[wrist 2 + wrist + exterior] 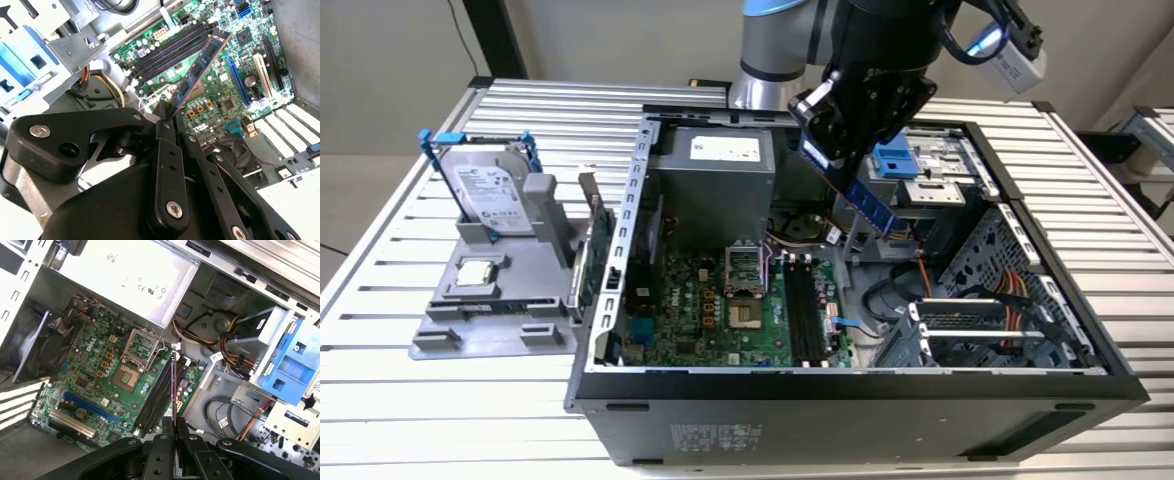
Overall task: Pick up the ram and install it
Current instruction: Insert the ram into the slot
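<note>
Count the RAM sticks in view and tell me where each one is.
1. The ram is held in the gripper, tilted above the black memory slots inside the open case. Those slots look empty; another stick could be hidden elsewhere in the case.

Slatted metal table (414, 405): open computer case (854, 415) on it, grey parts stand (480, 335) just beside case.

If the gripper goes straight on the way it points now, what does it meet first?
The ram in the gripper leads; its tip would likely meet the black memory slots first, though depth is unclear.
</note>
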Robot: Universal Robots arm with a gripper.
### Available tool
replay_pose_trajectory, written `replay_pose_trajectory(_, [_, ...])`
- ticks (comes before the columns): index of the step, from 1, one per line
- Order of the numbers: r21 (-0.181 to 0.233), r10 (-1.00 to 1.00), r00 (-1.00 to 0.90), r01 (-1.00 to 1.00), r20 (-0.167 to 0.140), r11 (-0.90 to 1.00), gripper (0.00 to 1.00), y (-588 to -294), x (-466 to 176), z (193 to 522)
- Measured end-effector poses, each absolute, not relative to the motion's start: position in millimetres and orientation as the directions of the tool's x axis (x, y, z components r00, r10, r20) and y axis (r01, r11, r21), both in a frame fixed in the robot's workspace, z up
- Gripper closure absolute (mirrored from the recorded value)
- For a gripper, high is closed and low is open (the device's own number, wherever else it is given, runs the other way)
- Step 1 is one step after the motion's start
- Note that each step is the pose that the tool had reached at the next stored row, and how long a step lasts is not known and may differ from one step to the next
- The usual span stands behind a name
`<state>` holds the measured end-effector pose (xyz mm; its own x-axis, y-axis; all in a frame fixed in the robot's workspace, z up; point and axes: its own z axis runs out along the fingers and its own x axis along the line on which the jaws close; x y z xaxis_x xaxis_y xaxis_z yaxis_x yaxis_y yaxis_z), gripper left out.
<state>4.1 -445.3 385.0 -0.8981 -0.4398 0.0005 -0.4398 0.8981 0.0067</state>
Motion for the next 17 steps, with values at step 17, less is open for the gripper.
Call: replay_pose_trajectory(17, [0.007,-0.315,-0.949,-0.315,0.000,0.949,1.00,-445.3,4.1,384.6])
